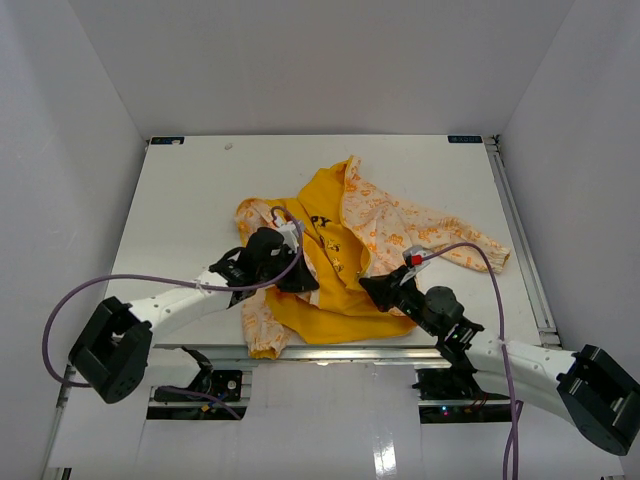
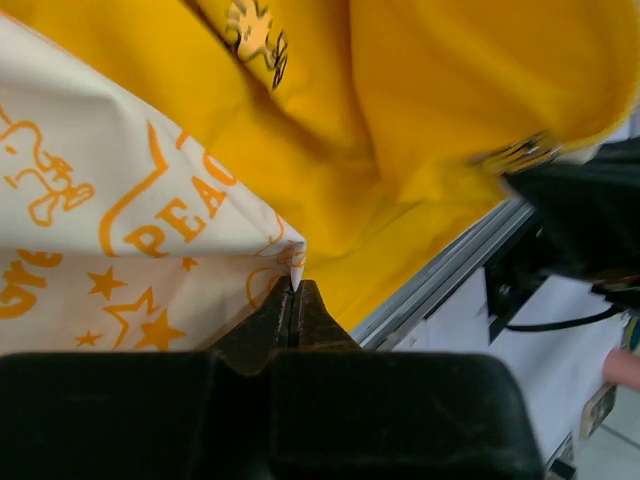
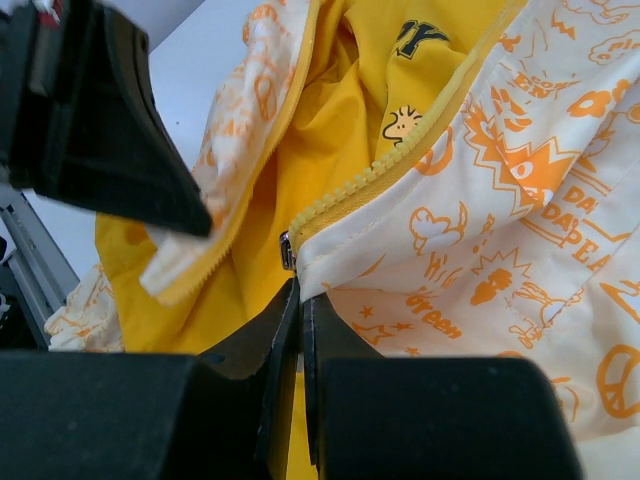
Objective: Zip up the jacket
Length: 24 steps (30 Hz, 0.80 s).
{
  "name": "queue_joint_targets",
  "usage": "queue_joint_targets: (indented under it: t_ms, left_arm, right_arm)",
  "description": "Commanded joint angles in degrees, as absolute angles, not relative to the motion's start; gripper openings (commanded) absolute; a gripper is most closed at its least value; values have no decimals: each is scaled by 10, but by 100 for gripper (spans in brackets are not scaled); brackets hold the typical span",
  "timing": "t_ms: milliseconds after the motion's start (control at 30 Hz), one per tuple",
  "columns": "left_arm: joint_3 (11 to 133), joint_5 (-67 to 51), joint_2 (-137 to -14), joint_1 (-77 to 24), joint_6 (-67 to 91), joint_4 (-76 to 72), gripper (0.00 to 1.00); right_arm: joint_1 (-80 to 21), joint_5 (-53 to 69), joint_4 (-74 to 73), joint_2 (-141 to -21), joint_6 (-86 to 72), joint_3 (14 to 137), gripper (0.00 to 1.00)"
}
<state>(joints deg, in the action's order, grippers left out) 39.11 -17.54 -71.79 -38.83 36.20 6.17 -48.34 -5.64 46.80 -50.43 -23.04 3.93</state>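
Note:
The jacket (image 1: 340,230) lies open on the white table (image 1: 200,190), yellow lining up, cream and orange panels to both sides. My left gripper (image 1: 296,276) is shut on the bottom corner of the left front panel (image 2: 150,230); its tips (image 2: 295,288) pinch the cream hem. My right gripper (image 1: 376,288) is shut on the bottom corner of the right front panel (image 3: 500,200), with its tips (image 3: 302,292) just under the metal zipper slider (image 3: 287,251). The yellow zipper teeth (image 3: 400,155) run up from there. The left gripper's black finger (image 3: 100,130) holds the other zipper edge close by.
An aluminium rail (image 1: 330,350) runs along the table's near edge, right under the jacket hem; it also shows in the left wrist view (image 2: 440,275). White walls enclose the table on three sides. Purple cables (image 1: 60,310) loop beside both arms.

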Motion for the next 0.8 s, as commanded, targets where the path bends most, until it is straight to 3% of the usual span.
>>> queue_joint_targets:
  t_ms: [0,33,100,133,400,533,767]
  left_arm:
    - [399,-117,-670,-405,356,82,28]
    - [409,-78,-650,-405,359,99,47]
    - [449,12,-613,-400,363,142,64]
    - [472,42,-600,-395,360,155,68]
    - [683,65,-781,-207,324,254,70]
    - [687,32,-855,-101,352,225,66]
    - [665,-14,-895,-4,395,174,66]
  right_arm:
    - [-481,-90,466,-482,-236,37,8]
    - [-481,-90,464,-480,-237,37,8]
    - [-481,-90,461,-478,-237,38,8]
    - [-481,-90,460,-477,-237,38,8]
    - [-481,-82,468,-499,-233,47,8]
    - [-481,-74,479,-518,-227,50,8]
    - [-481,-57,481,-523,-216,56,8]
